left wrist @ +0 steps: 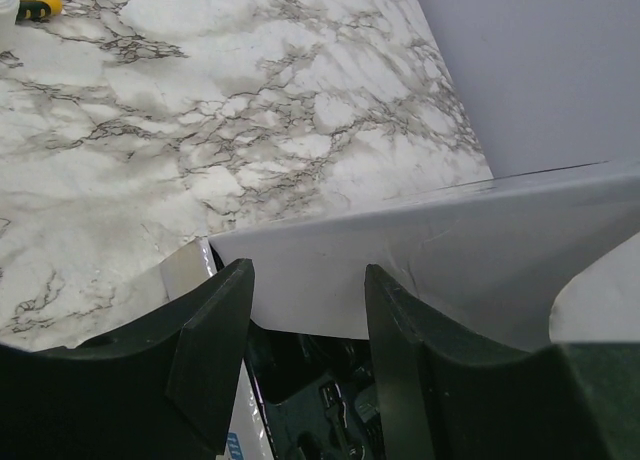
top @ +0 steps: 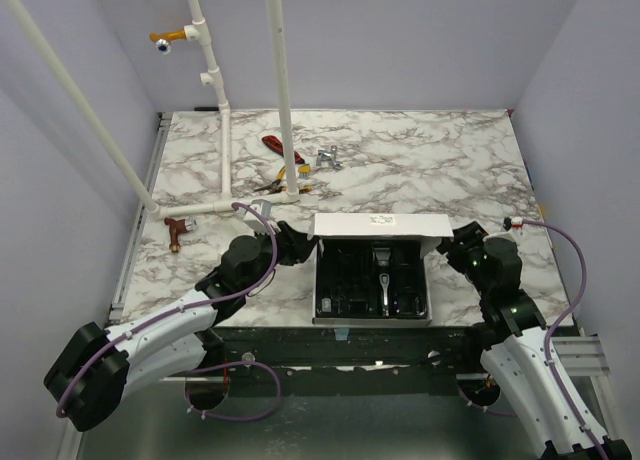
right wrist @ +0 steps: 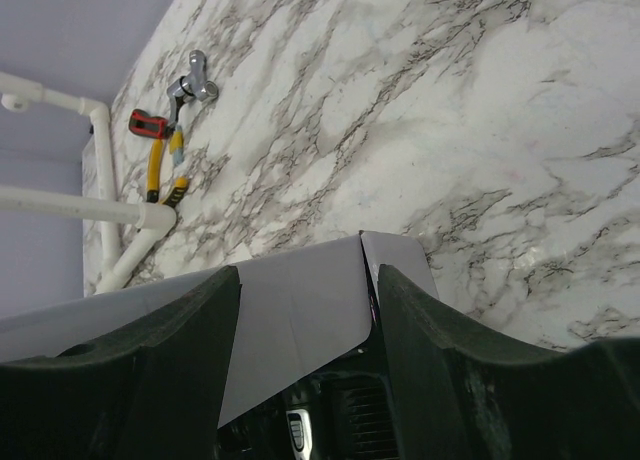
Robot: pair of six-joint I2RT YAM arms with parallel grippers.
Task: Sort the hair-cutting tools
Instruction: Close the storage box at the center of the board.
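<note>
A white box point(top: 322, 280) stands at the table's near middle with its lid point(top: 378, 225) tilted up at the back. Its black insert holds the hair-cutting tools: a slim black clipper with a silver end point(top: 384, 280) and small black pieces point(top: 345, 275). My left gripper point(top: 308, 246) is at the box's back left corner, open, and the lid's edge point(left wrist: 400, 250) runs across the gap between its fingers point(left wrist: 307, 280). My right gripper point(top: 447, 245) is at the back right corner, open, with the lid's corner point(right wrist: 320, 290) between its fingers point(right wrist: 307, 280). The clipper point(right wrist: 298, 430) shows just below.
White pipes point(top: 283, 90) rise from the table at the left and back left of the box. Red- and yellow-handled hand tools point(top: 283, 155) and a silver fitting point(top: 328, 159) lie at the back middle. A reddish-brown T-shaped piece point(top: 178, 230) lies at the left. Purple walls enclose the table.
</note>
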